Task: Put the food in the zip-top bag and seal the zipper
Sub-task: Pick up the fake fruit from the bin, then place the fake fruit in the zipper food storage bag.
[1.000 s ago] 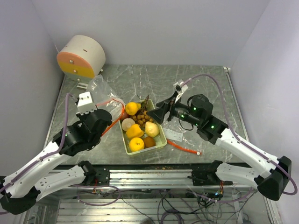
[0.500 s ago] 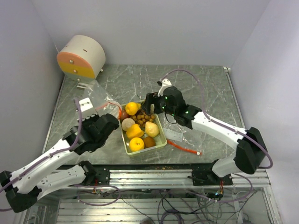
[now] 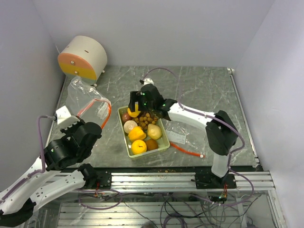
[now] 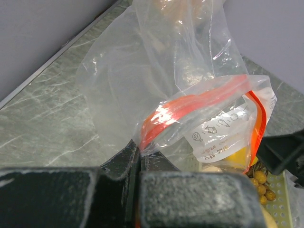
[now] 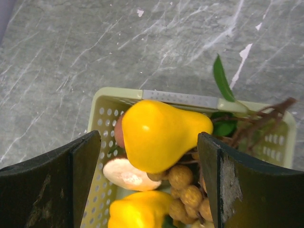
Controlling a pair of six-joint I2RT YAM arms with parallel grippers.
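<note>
A pale green tray [image 3: 164, 142] holds the food: yellow-orange fruits [image 3: 137, 134], a pale yellow pear [image 3: 154, 131], a reddish apple [image 3: 125, 117] and brown berries [image 3: 147, 118]. My right gripper [image 3: 137, 103] is open over the tray's far end. In the right wrist view its jaws [image 5: 148, 142] stand either side of a yellow pear-shaped fruit [image 5: 156, 133] without touching it, above the berries [image 5: 187, 190]. My left gripper [image 3: 79, 118] is shut on the zip-top bag [image 3: 83, 95] at its orange zipper edge [image 4: 190, 102], holding it up left of the tray. The pinch shows in the left wrist view [image 4: 138, 154].
A cream and orange drum [image 3: 83, 57] stands at the back left. A second clear plastic sheet [image 3: 183, 133] with an orange strip [image 3: 187, 151] lies right of the tray. Walls close in the left, back and right sides.
My right gripper has swung left, from right of the tray to over its far end. My left arm has drawn back left, pulling the bag away from the tray.
</note>
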